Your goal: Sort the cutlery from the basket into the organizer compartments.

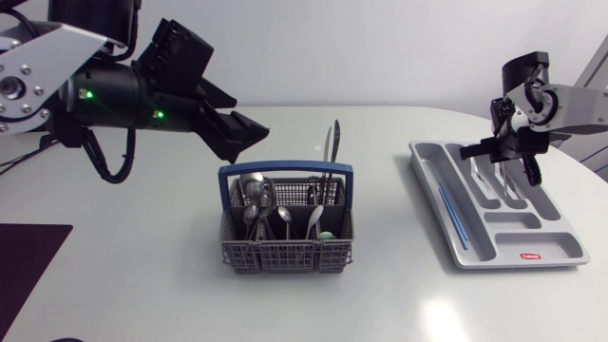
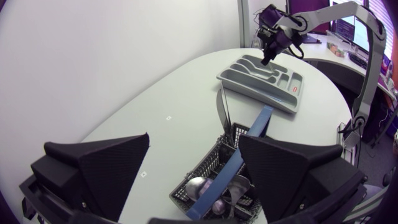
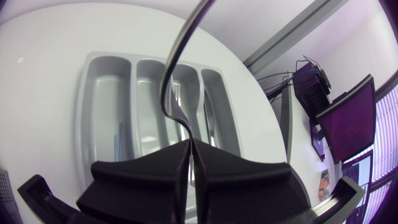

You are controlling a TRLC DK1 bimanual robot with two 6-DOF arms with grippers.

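Note:
A dark grey cutlery basket with a blue handle stands mid-table, holding spoons and a tall dark utensil. My left gripper hangs open just above and behind the basket's left end. In the left wrist view its fingers stand wide apart over the basket. The grey organizer lies at the right. My right gripper is above the organizer's far compartments. It is shut on a slim metal piece of cutlery, held over the organizer.
A thin blue stick lies in the organizer's long left compartment. A dark mat covers the table's front left corner. Bare white table lies between basket and organizer.

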